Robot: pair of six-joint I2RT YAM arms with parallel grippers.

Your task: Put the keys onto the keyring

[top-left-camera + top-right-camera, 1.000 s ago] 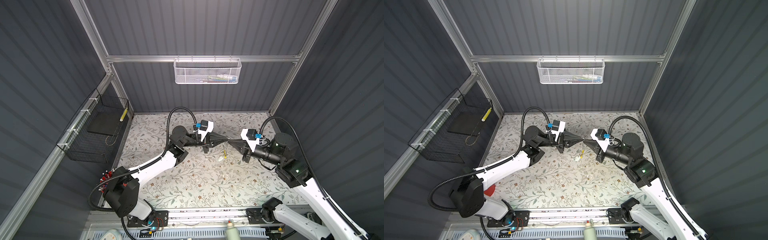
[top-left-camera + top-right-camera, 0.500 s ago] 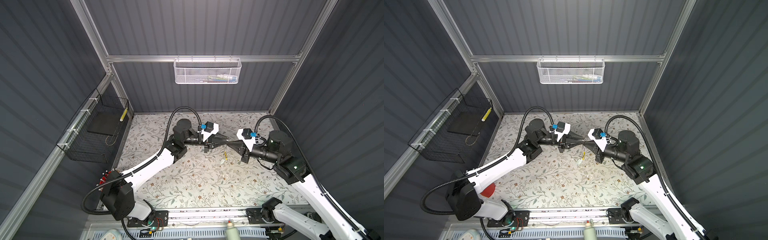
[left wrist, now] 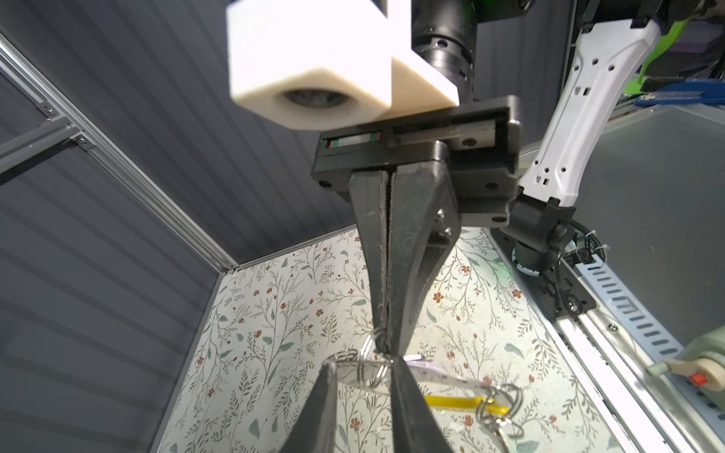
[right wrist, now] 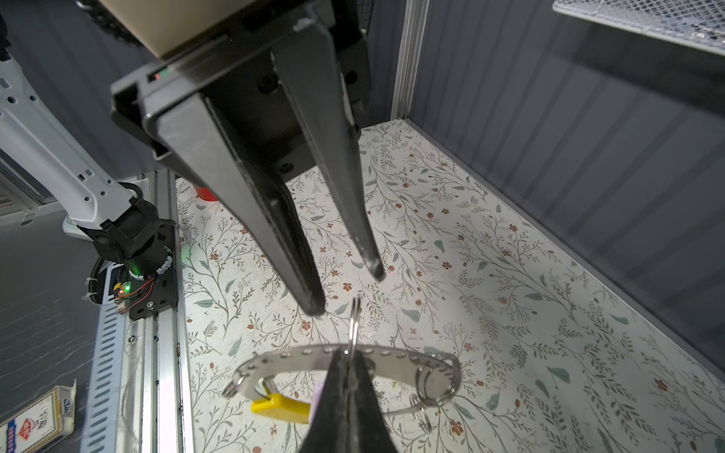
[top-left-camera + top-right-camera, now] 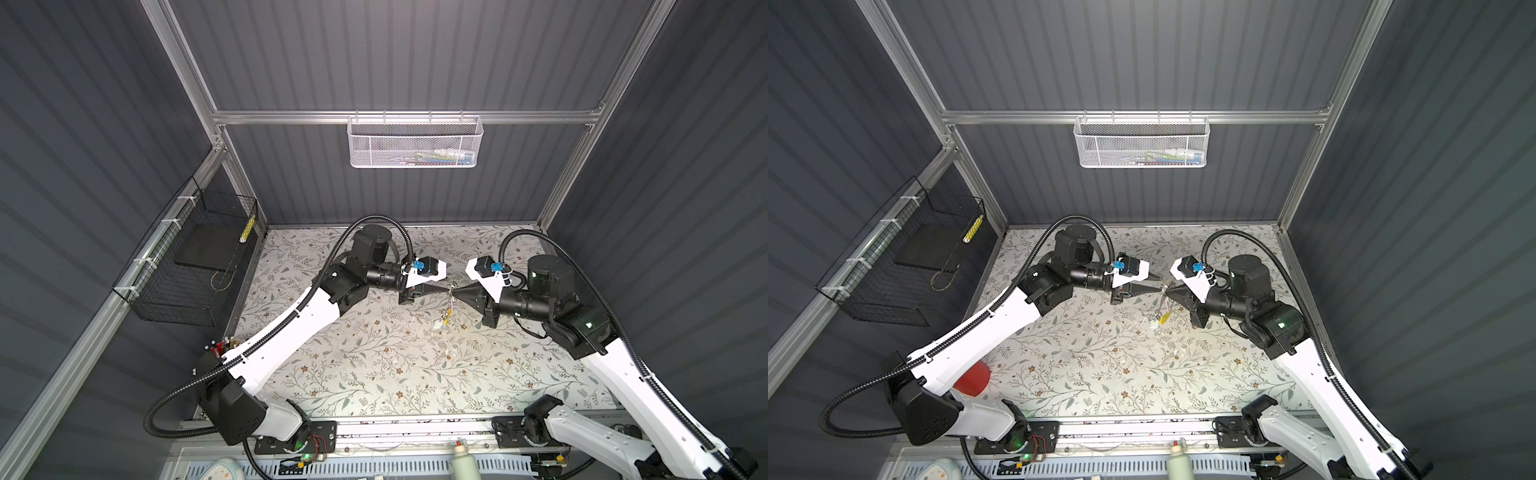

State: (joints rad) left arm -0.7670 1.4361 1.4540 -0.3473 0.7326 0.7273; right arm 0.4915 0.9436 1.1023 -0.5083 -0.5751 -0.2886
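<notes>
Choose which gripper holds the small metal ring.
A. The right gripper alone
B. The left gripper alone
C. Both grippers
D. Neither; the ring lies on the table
A: the right gripper is shut on the ring, while the left gripper is open in front of it, its jaws apart.

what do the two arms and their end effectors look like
The left arm and right arm have white shells, black joints and a black ribbed cable. Each wrist bears a white camera block with a blue plug. The left end effector and right end effector are black, each with two long tapered fingers.
</notes>
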